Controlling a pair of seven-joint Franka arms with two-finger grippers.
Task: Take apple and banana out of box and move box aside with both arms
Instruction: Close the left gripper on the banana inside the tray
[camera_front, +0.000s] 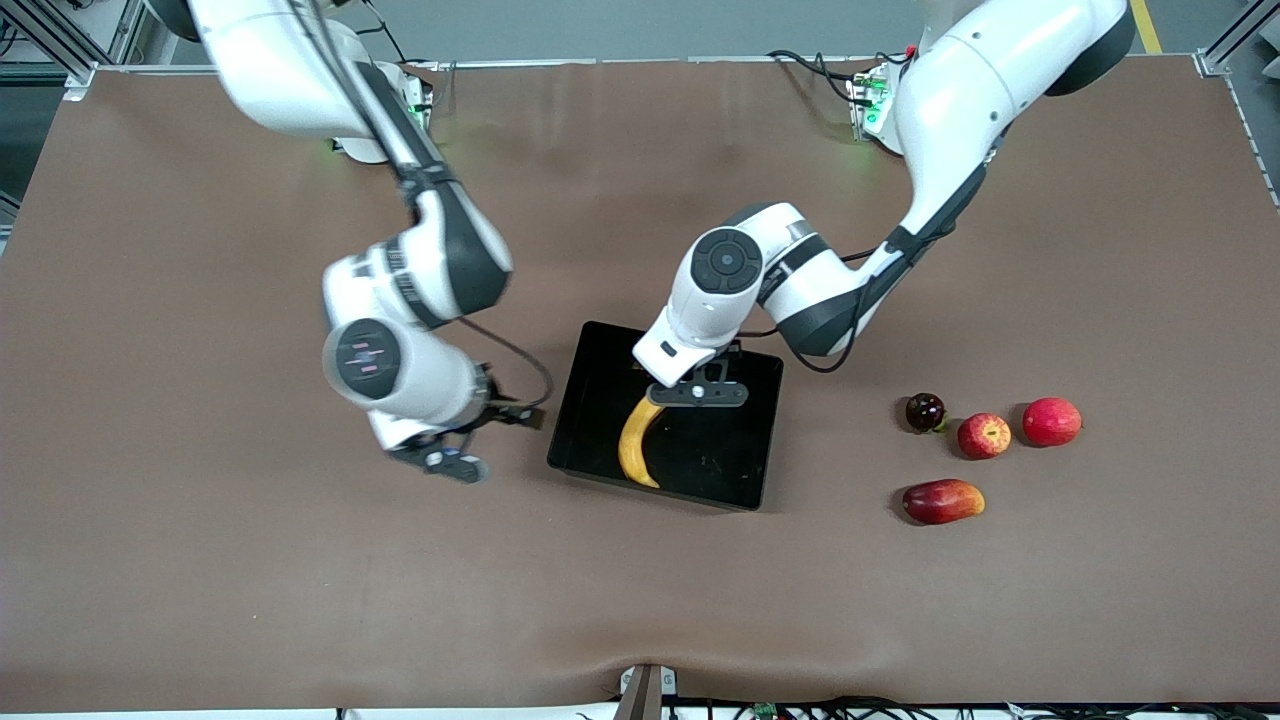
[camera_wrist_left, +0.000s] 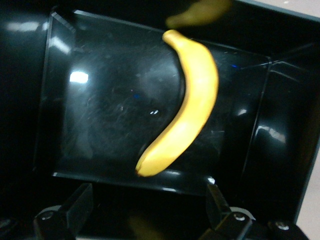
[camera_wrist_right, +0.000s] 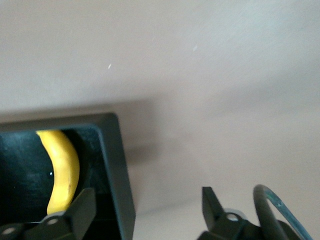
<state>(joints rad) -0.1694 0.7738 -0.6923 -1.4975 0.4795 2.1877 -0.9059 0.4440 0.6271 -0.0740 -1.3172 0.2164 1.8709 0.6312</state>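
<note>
One banana (camera_front: 637, 442) lies in the black tray (camera_front: 745, 470) mid-table | we see left gripper (camera_wrist_left: 150, 212) above it, fingers spread, empty | right gripper (camera_wrist_right: 145, 210) (also spread, empty) is in the air beside the tray at the right arm's end | small red-yellow apple (camera_front: 984, 436) sits among loose fruit toward the left arm's end

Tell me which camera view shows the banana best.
The left wrist view: the banana shows nearly whole, lying in the black tray. The front view has its upper end hidden under the left end effector. The right wrist view catches only part of it.
</note>
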